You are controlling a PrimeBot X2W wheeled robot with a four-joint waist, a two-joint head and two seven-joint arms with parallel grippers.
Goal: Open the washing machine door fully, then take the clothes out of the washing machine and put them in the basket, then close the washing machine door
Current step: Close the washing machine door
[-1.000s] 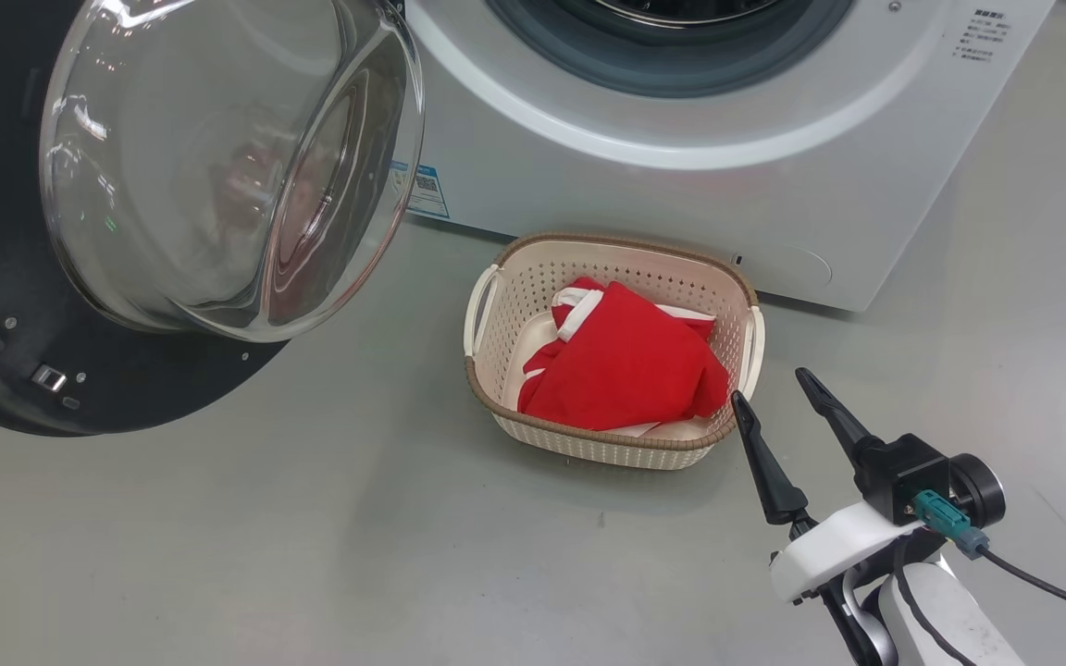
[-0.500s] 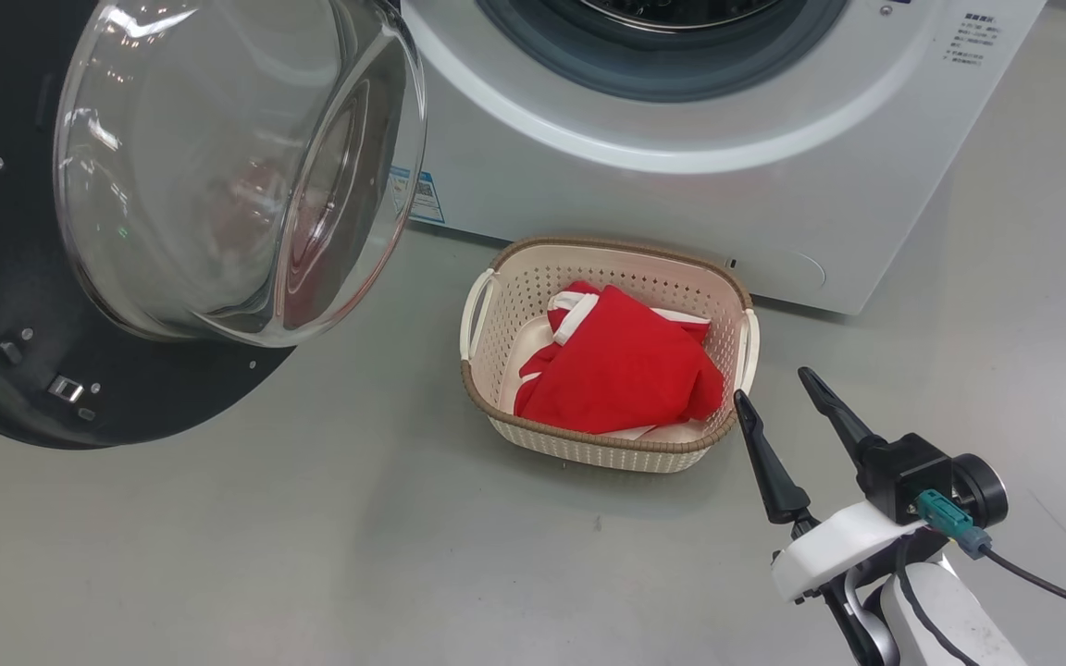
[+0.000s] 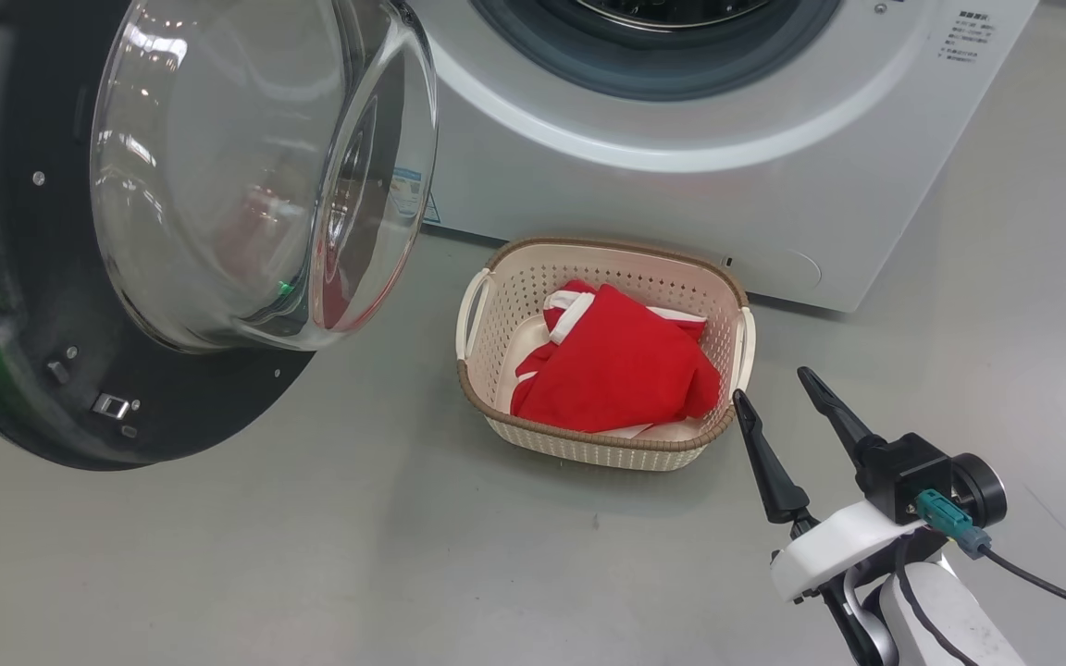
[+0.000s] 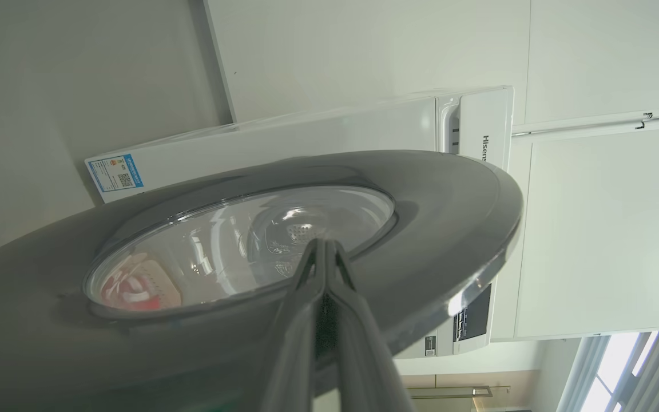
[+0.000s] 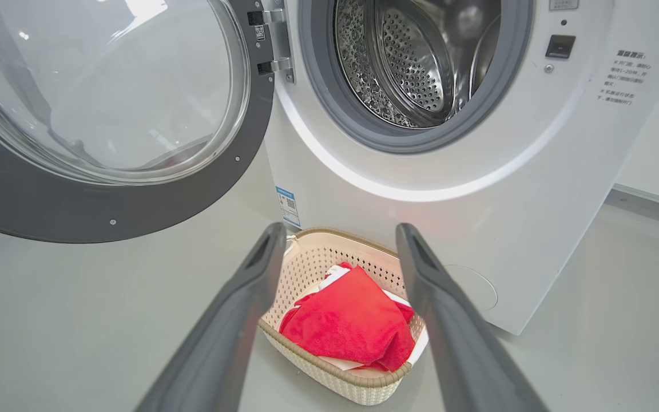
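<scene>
Door (image 3: pixel 24 277): swung open at the left, hinged to the washing machine (image 3: pixel 681 203).
Clothes (image 3: pixel 616 375): red bundle lying in the basket (image 3: pixel 588 248) — on the floor before the machine.
Left gripper (image 4: pixel 324 246): fingers pressed together, tips over the door's outer face.
Right gripper (image 3: pixel 771 385): fingers spread wide, empty — just beside the basket.

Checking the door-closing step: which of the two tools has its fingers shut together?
The left tool, fingers pressed together in front of the washing machine door. The right tool stands spread open near the basket.
</scene>
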